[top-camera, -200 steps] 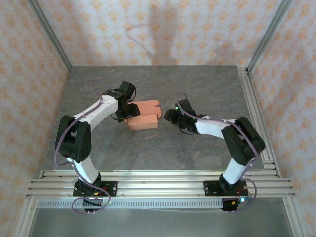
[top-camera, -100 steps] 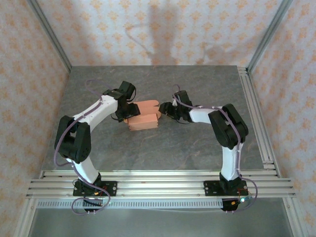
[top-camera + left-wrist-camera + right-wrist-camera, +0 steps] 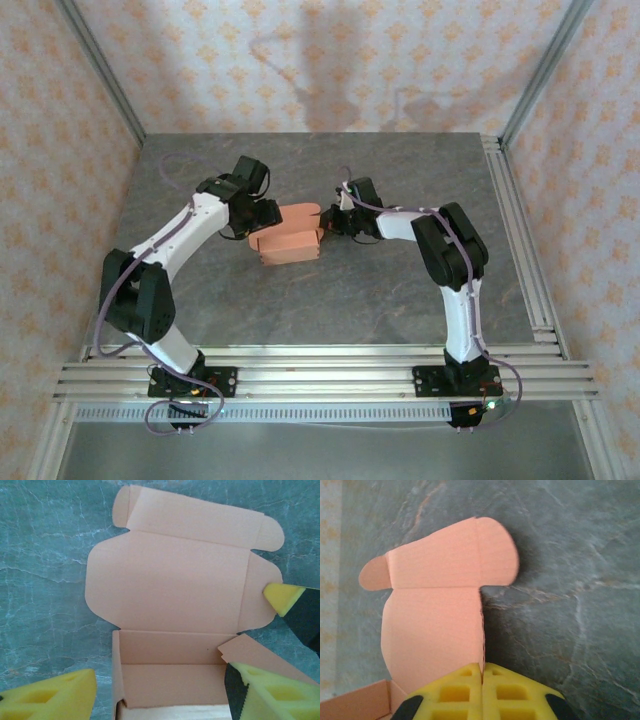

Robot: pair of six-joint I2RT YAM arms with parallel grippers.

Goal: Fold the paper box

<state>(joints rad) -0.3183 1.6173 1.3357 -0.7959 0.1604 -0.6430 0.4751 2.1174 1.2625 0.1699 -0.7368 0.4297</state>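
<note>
- A salmon-orange paper box (image 3: 290, 238) sits on a grey marbled table (image 3: 400, 290), between the two grippers.
- Seen from the left wrist, the paper box (image 3: 167, 585) is half formed. A shallow open tray lies between the fingers, and its lid (image 3: 170, 580) lies flat on the table just beyond the fingertips.
- The lid has a rounded ear on each side and a long tuck strip along its far edge.
- The left gripper (image 3: 162, 680) is spread wide over the tray, with one yellow pad (image 3: 50, 697) on each side.
- The left-hand pad stands clear of the tray wall. The right-hand pad is well above a loose side flap (image 3: 250, 655) that leans inward over the tray corner.
- The right gripper (image 3: 481, 675) has its yellow pads pressed together, and the straight edge of the lid's ear (image 3: 435, 625) runs right into the seam between them. It appears to be pinching that thin card, though the contact point is at the bottom edge of the view.
- Beyond the right gripper's fingertips, the tuck strip (image 3: 450, 555) rises off the table and casts a shadow.
- From above, the left gripper (image 3: 260, 214) is at the box's left side and the right gripper (image 3: 328, 222) at its right side.
</note>
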